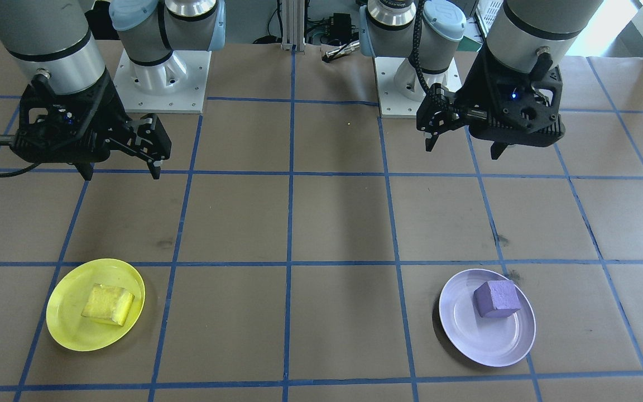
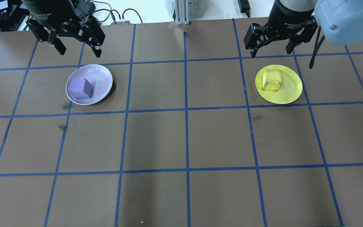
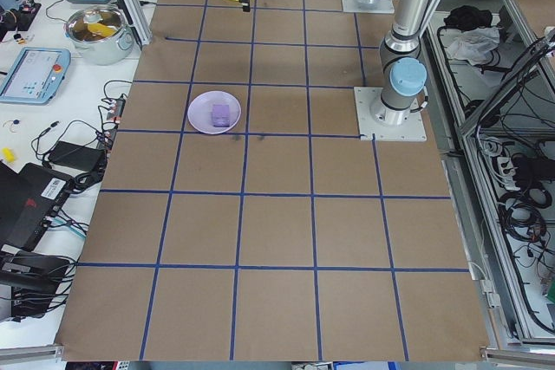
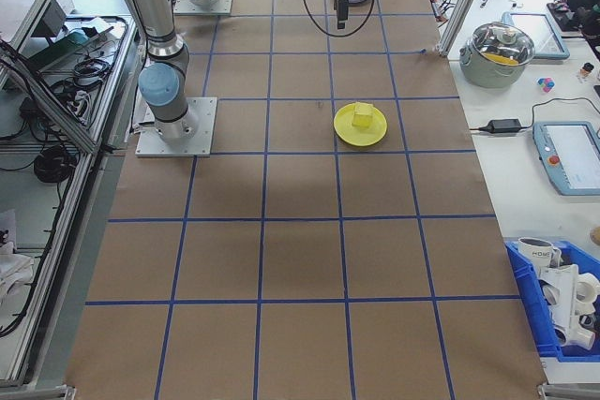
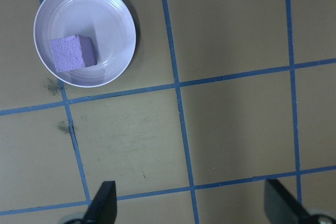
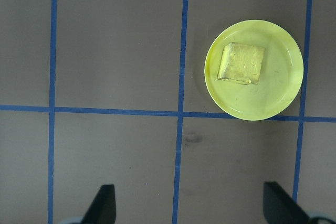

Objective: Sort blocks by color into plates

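On my table point(image 2: 184, 138) I see the purple block point(image 2: 81, 88) in the lavender plate point(image 2: 102, 78), the yellow block point(image 2: 271, 80) in the yellow plate point(image 2: 290, 90), left pincer point(image 2: 77, 49) and right pincer point(image 2: 271, 50) both spread wide and empty above.

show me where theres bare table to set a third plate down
The widest bare stretch lies between the lavender plate and the yellow plate; the near half of the table is bare too. Nothing is crowded: each plate holds one block, and both open grippers, left and right, hang by the plates' far sides.
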`<state>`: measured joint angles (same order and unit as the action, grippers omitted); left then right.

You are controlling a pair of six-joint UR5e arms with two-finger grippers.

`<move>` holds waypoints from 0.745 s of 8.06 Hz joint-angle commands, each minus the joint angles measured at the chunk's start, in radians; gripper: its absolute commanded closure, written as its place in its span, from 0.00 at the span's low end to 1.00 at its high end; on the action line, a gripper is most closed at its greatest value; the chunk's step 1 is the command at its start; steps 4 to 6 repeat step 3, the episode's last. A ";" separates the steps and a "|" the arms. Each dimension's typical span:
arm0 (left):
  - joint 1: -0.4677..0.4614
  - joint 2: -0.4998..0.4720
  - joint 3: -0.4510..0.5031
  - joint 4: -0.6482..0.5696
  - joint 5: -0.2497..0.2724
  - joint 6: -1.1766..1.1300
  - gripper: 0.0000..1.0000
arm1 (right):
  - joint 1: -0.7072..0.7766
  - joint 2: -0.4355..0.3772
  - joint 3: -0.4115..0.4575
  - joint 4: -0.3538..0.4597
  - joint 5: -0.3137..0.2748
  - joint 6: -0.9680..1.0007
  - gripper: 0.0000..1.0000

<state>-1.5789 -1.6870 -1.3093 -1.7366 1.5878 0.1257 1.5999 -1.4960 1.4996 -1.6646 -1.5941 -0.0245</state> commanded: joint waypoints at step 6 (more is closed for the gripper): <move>-0.001 0.012 -0.002 0.000 0.001 0.000 0.00 | 0.009 -0.016 0.004 0.020 0.002 -0.003 0.00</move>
